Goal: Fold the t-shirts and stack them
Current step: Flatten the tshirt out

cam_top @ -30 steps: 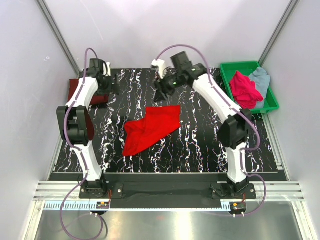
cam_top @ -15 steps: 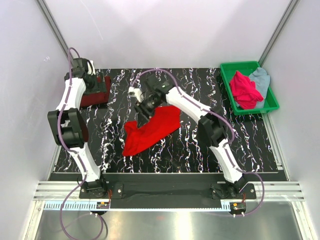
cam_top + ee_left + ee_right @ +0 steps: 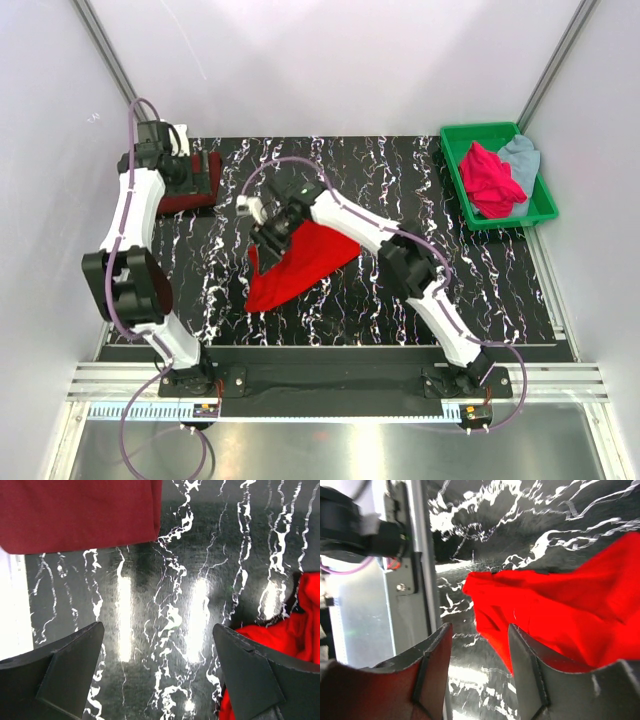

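The green tray [image 3: 478, 128] stands at the far right corner of the counter [image 3: 400, 190] and holds two crumpled t-shirts: the magenta-pink shirt [image 3: 490, 180] fills its middle and left, and the pale grey-blue shirt [image 3: 523, 155] lies just beside it against the right wall, the two touching. The bright red shirt [image 3: 300, 270] lies rumpled on the middle of the counter, well apart from the tray, and the dark maroon shirt [image 3: 200, 190] lies flat at the far left corner. The right hand [image 3: 268, 238] hangs low over the red shirt's left far edge with its fingers [image 3: 437, 645] spread; the wrist view shows the cloth's edge in line with the gap, but I cannot tell whether they touch it. The left hand [image 3: 156, 627] is spread wide above bare counter just beside the maroon shirt [image 3: 75, 510], pinching nothing, with the red shirt [image 3: 280, 645] off to one side. A second ago the right hand was up near the far edge of the counter; it has since swung down and leftward to the red shirt. The left arm has pulled back toward the far left corner, uncovering more of the maroon shirt, while the tray and its two shirts look unchanged
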Motion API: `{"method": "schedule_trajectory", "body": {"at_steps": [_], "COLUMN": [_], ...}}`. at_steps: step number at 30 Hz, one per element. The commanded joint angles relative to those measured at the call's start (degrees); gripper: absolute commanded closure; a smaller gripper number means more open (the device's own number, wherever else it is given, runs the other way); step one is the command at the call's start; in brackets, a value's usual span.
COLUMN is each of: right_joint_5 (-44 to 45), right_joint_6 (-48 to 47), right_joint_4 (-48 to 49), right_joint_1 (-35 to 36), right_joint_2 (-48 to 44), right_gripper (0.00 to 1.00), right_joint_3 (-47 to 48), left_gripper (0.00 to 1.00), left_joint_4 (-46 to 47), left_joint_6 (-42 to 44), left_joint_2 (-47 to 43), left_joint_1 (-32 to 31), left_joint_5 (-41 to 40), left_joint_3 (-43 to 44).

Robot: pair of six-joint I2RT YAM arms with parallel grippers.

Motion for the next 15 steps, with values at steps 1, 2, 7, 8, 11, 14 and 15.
{"method": "schedule_trajectory", "body": {"at_steps": [1,2,7,8,11,14,15], "right_joint_5": [3.22,4.01,8.49,10.06,13.41,16.58,17.10], "right_joint_6": [-2.45,-2.54,-4.03,-4.21,-5.00,-4.74,-4.56], "right_joint_4": [1.34,1.51,1.78,2.56,4.84,7.30,7.58], "right_joint_1": [4.13,4.57,5.89,5.89,5.89,5.89,5.89], "right_joint_2": [3.05,3.58,5.08,4.99,4.55,3.85,3.67], "right_gripper": [0.46,0.46,0.46,0.46,0.55,0.72,0.76], "right_joint_3": [1.55,1.81,2.00,1.56,-1.16,-3.80,-4.16], "left_gripper": [0.02,0.02,0.02,0.02,0.02,0.02,0.02], "left_joint_4": [-0.52,-0.35,0.27,0.18,0.27,0.18,0.18], "left_joint_6": [1.54,1.54,0.66,0.57,0.31,0.30,0.31], "left_joint_2": [-5.73,-6.43,-10.12,-10.48,-11.62,-11.97,-11.97], "left_joint_1": [0.51,0.77,1.21,1.30,1.30,1.48,1.48], "left_joint_5": [-0.07,-0.16,-0.78,-0.69,-0.51,-0.43,-0.51], "left_joint_3": [-2.30,-2.75,-5.12,-5.30,-5.92,-6.27,-6.36]}}
